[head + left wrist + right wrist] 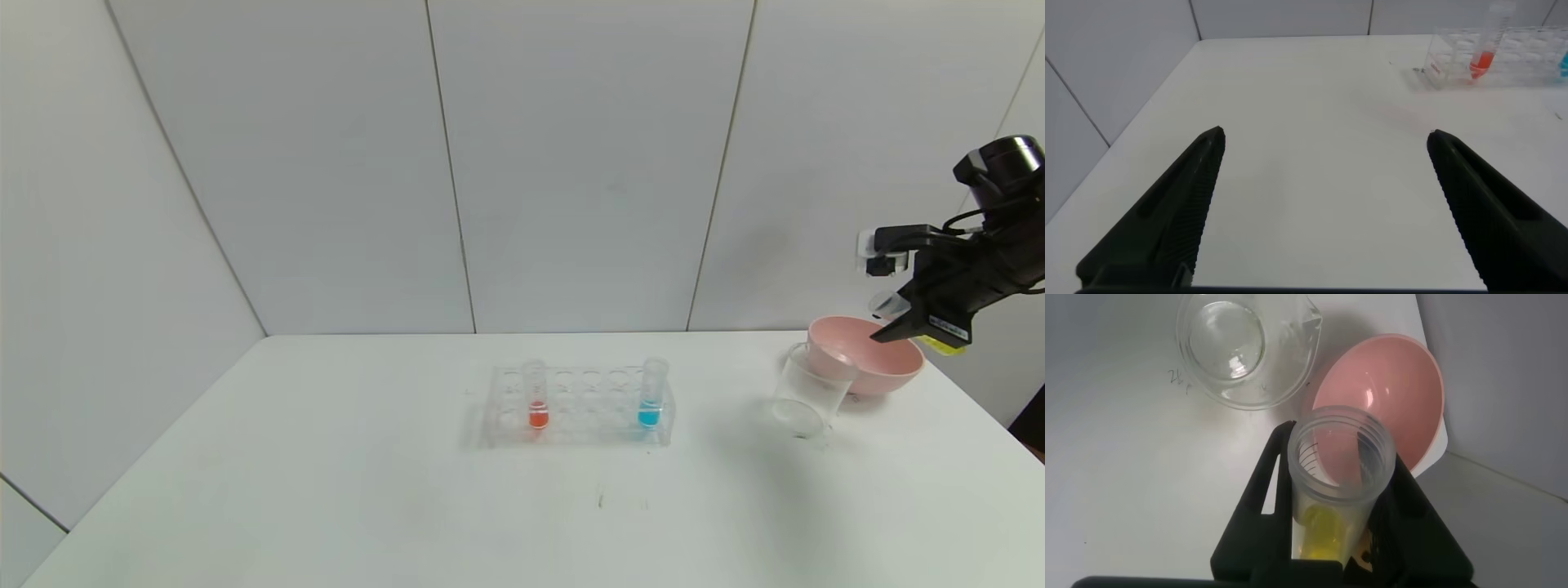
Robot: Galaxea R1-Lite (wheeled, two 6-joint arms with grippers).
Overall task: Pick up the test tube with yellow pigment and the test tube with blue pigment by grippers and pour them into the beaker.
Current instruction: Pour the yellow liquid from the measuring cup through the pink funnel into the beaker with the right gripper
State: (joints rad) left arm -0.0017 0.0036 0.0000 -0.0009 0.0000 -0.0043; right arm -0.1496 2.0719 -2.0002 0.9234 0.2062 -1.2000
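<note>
My right gripper (pixel 891 325) is shut on the test tube with yellow pigment (pixel 1339 486) and holds it tilted in the air above the pink bowl (pixel 878 359), mouth toward the beaker (pixel 808 392). In the right wrist view the tube's open mouth faces the camera with yellow liquid at its bottom; the beaker (pixel 1245 347) lies beyond it and looks empty. The test tube with blue pigment (pixel 651 394) stands upright in the clear rack (pixel 580 406), at its right end. My left gripper (pixel 1324 139) is open and empty, well above the bare table, far from the rack.
An orange-red liquid tube (pixel 536 396) stands in the left part of the rack, and shows in the left wrist view (pixel 1486 45). The pink bowl touches the beaker's far right side, near the table's right edge. White wall panels stand behind the table.
</note>
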